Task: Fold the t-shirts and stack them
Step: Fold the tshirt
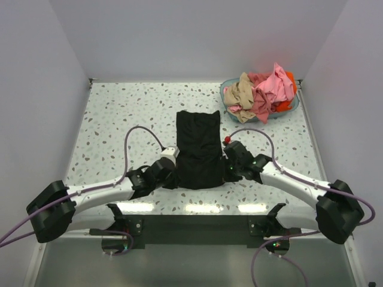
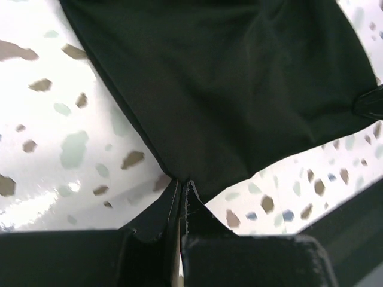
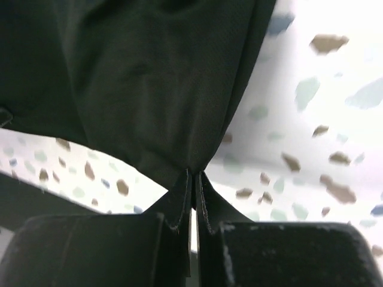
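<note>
A black t-shirt (image 1: 198, 147) lies folded into a long strip in the middle of the table, running front to back. My left gripper (image 1: 169, 179) is shut on its near left corner (image 2: 191, 143); the fingertips (image 2: 177, 190) pinch the cloth edge. My right gripper (image 1: 227, 173) is shut on its near right corner (image 3: 149, 95); the fingertips (image 3: 203, 182) pinch the cloth. Pink (image 1: 270, 88), tan-beige (image 1: 242, 92) and orange-red (image 1: 282, 107) shirts are heaped in the teal basket (image 1: 230, 86) at the back right.
The speckled table (image 1: 119, 119) stretches left of the shirt. White walls close the back and sides. The table's near edge and the arm bases (image 1: 191, 224) lie just to the near side of both grippers.
</note>
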Controlling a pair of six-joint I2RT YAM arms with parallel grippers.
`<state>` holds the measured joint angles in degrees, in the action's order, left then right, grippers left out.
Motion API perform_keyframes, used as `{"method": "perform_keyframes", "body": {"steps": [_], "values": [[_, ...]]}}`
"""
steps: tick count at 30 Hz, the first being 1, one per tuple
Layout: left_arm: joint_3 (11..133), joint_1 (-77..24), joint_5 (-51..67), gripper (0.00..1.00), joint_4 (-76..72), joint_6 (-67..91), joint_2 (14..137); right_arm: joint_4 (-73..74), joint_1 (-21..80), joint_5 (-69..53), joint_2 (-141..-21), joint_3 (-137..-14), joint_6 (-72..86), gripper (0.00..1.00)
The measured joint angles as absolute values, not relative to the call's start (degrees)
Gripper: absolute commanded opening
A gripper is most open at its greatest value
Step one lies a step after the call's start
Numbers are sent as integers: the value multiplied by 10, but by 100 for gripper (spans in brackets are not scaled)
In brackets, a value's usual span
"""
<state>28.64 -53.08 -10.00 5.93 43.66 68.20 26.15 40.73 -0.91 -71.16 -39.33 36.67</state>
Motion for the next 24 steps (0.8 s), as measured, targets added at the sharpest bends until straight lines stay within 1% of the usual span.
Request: {"method": "perform_keyframes", "body": {"steps": [6, 12, 19, 22, 24], "values": [[259, -606, -105, 0, 96, 461, 590, 335, 498, -7, -632, -367, 403, 0], [236, -723, -125, 0, 135, 518, 528, 404, 588, -8, -561, -340, 470, 0], [242, -871, -174, 0, 162, 592, 508, 494, 686, -3, -496, -354, 547, 0], [275, -927, -216, 0, 201, 626, 514, 525, 720, 10, -486, -388, 573, 0], [305, -948, -245, 0, 227, 648, 518, 541, 737, 21, -486, -416, 586, 0]]}}
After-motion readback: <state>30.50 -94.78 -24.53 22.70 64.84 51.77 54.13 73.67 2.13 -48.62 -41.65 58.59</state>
